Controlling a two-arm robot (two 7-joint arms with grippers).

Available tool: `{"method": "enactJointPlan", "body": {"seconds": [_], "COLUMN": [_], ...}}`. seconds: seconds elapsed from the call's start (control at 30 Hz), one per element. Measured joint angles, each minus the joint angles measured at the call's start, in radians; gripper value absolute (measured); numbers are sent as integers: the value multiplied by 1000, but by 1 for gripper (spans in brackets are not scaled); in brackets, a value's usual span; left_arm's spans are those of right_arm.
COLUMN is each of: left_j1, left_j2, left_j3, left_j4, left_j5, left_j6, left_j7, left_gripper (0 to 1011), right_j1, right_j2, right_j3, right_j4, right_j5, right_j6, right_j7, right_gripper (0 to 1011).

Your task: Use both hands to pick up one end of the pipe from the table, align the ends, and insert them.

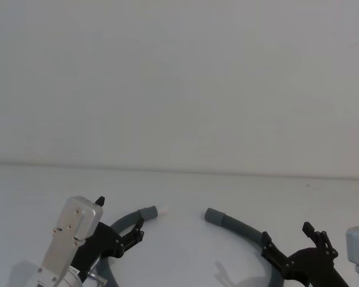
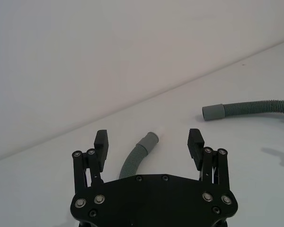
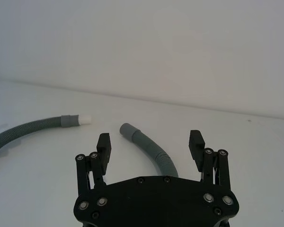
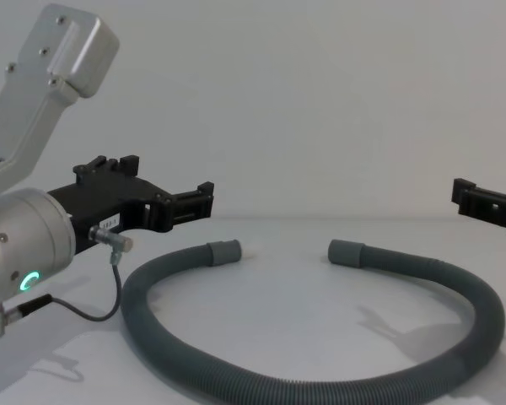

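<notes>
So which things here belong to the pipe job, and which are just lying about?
Job: pipe, its whitish-tipped end, its plain end, open left gripper, open right gripper, table.
Not the job: thin black cable at the left wrist, wall behind.

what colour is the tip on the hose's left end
Whitish: the tip stands out from its grey cuff. Right wrist view shows it best.

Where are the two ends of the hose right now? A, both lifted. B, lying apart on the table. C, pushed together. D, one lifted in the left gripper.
B: the whitish-tipped end and the plain end lie on the table with a gap between them, while the left gripper and right gripper are open and hold nothing.
</notes>
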Motion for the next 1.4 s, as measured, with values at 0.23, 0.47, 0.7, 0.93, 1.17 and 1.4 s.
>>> {"method": "enactJointPlan", "body": {"seconds": [0.23,0.47,0.7,0.93,1.17,1.4], "left_j1": [0,0,0,0,0,0], "left_j2": [0,0,0,0,0,0], "left_j3": [0,0,0,0,0,0], "left_j4": [0,0,0,0,0,0], "left_j5": [0,0,0,0,0,0], "left_j6": [0,0,0,0,0,0], "left_j7": [0,0,0,0,0,0], "left_gripper": [1002,1002,1002,1002,1002,1002], "right_j1": [0,0,0,0,0,0], "right_j2": [0,0,0,0,0,0], "right_j3": [0,0,0,0,0,0], "right_j4": [0,0,0,0,0,0], "right_j5": [0,0,0,0,0,0], "right_j6": [0,0,0,0,0,0], "right_j7": [0,0,0,0,0,0], "right_gripper": [1003,1003,1003,1003,1003,1003]}}
